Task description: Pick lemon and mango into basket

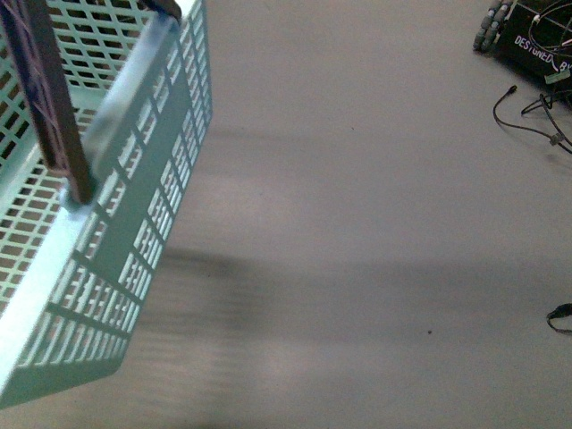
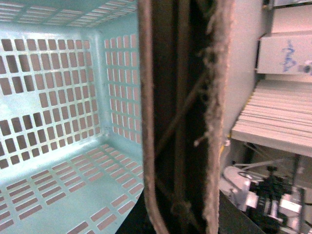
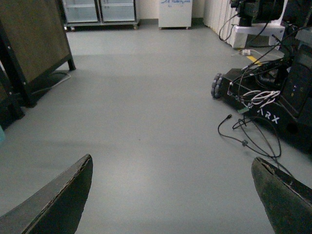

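The light teal basket [image 1: 134,223] hangs tilted above the grey floor at the left of the front view, its brown handle [image 1: 54,98] running up out of frame. In the left wrist view the brown ribbed handle [image 2: 180,117] fills the middle, and my left gripper [image 2: 180,217] is shut on it. Beside it shows the basket's slotted inside [image 2: 63,122], with nothing lying in the part I see. My right gripper [image 3: 170,204] is open over bare floor, its fingers [image 3: 53,204] wide apart and holding nothing. The lemon and the mango are out of view.
A black wheeled base [image 3: 273,102] with loose cables [image 3: 248,131] stands to one side on the grey floor [image 3: 146,97]; the cables [image 1: 536,121] also show at the front view's right edge. A dark-legged wooden panel [image 3: 34,44] and glass-door cabinets [image 3: 100,12] stand further off.
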Tool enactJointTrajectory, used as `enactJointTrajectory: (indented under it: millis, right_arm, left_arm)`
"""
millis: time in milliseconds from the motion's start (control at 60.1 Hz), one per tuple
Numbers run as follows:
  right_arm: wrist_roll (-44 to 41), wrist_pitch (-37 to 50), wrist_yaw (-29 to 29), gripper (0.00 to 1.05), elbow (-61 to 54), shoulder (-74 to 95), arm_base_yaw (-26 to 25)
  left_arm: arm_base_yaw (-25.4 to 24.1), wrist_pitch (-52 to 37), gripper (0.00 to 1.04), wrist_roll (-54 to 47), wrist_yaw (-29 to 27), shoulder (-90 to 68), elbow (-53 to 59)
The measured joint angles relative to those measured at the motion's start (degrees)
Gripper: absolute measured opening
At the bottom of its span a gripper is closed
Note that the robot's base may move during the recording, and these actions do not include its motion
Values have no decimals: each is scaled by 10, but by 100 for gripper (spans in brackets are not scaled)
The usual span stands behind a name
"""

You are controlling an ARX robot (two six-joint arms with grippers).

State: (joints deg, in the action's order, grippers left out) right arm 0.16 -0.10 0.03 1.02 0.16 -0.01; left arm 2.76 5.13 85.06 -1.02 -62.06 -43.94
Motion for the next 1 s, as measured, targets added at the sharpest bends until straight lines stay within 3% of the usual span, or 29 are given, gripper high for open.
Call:
enactJointTrajectory:
  millis: [250,999]
  right_arm:
    - [0,0,0,96,0,0,0]
    - [0,0,0,96,0,0,0]
  left_arm:
    - [39,125,6,0,-50,105,-57]
    - [41,132,6,-10,-54,106,-62]
